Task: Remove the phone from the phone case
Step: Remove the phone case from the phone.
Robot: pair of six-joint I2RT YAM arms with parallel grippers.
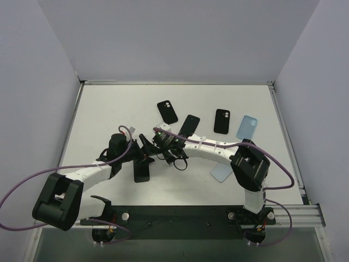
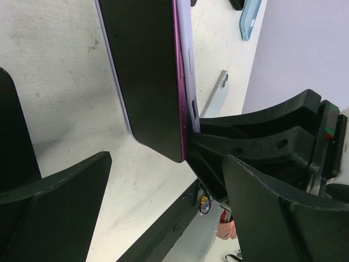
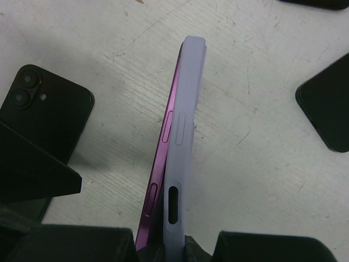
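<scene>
White desk (image 1: 103, 114), grey walls: at its centre the right gripper (image 3: 174, 248) has its jaws pinching one end of a lavender phone case (image 3: 184, 109), held edge-up with the purple phone (image 3: 157, 180) partly out of it. Left gripper (image 2: 168, 158) jaws are spread wide either side of it, not touching. A pale blue case (image 1: 247, 127) lies at 2 o'clock.

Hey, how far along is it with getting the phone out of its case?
Done: the phone and case are held edge-on above the table, clamped together at one end by the right gripper. In hand: the phone's purple side edge shows bare beside the lavender case, so that side looks popped free. The left gripper is open, facing the phone. Left: pull the phone fully clear.
</scene>
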